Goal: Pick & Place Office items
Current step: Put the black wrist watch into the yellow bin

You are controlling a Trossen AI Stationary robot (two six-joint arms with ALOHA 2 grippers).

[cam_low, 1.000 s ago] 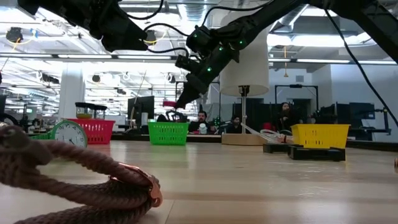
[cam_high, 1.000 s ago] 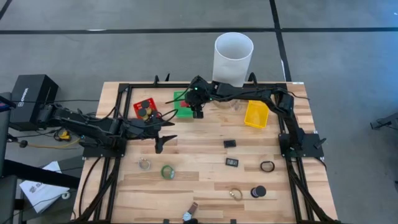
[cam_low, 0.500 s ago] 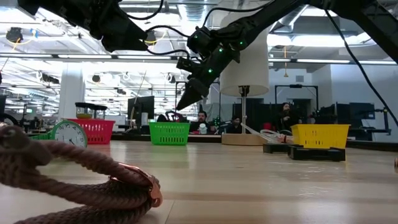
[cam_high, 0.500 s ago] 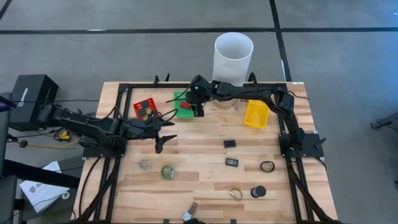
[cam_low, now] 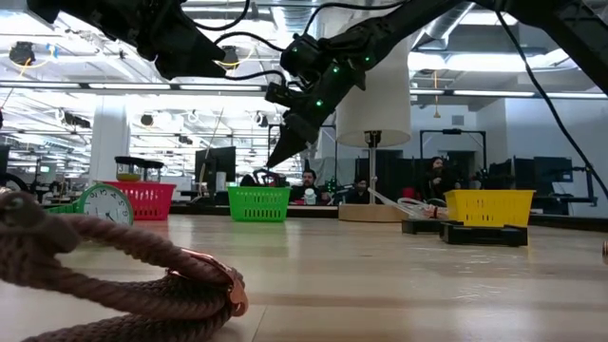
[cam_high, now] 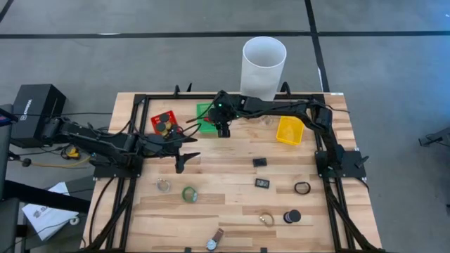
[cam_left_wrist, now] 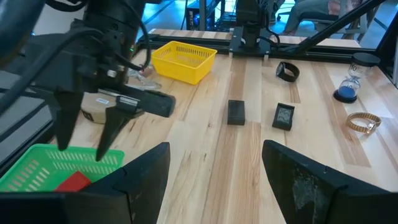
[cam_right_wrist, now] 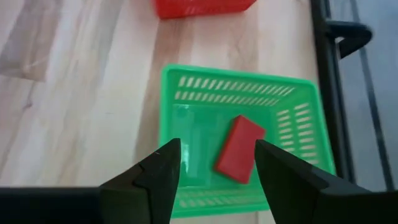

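One red block (cam_right_wrist: 239,149) lies in the green bin (cam_right_wrist: 298,134) beneath the right gripper (cam_right_wrist: 214,165), fingers released and empty, while many items wait on the counter (cam_high: 225,151).

the number 10 can be read on the hourglass here.

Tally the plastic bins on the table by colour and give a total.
Red bin: 1
Green bin: 1
Yellow bin: 1
Total: 3
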